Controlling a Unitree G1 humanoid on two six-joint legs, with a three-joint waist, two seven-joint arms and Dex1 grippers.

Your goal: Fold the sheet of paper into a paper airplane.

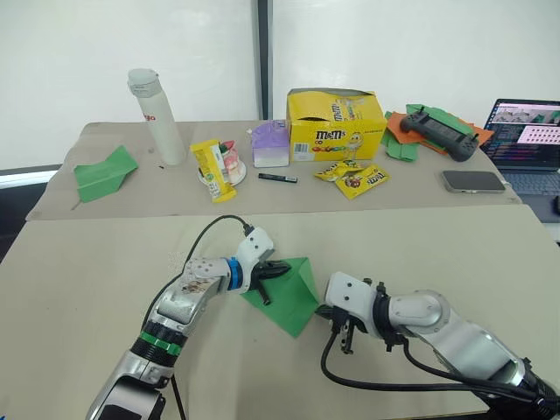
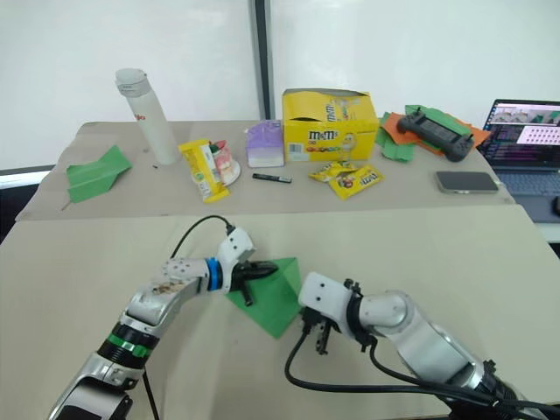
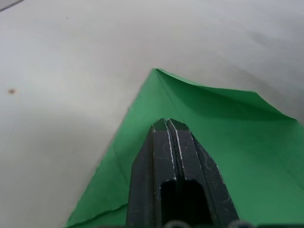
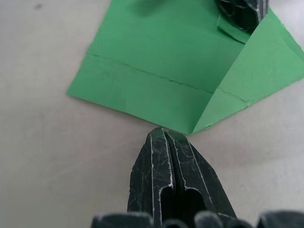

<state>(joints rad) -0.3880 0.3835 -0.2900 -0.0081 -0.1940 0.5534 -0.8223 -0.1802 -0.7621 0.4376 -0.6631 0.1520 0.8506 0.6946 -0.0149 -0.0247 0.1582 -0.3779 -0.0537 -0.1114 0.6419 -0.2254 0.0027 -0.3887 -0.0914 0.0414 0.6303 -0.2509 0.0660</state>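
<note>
Silver arms (blue-ringed left), black claws

Sheet of paper (image 1: 293,296), green, partly folded to pointed shape, flat on near table (image 1: 87,289). Left gripper (image 1: 278,271) over sheet's left edge, black fingers pressed together. Right gripper (image 1: 346,339) just right of sheet, pointing down at tabletop. Far table: white bottle (image 1: 157,117), yellow candy box (image 1: 335,123), green paper dart (image 1: 103,173), gamepad (image 1: 439,131), phone (image 1: 473,181), laptop (image 1: 528,144).

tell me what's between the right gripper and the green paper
Nothing: in the right wrist view only bare table separates the right gripper from the sheet of paper.
</note>
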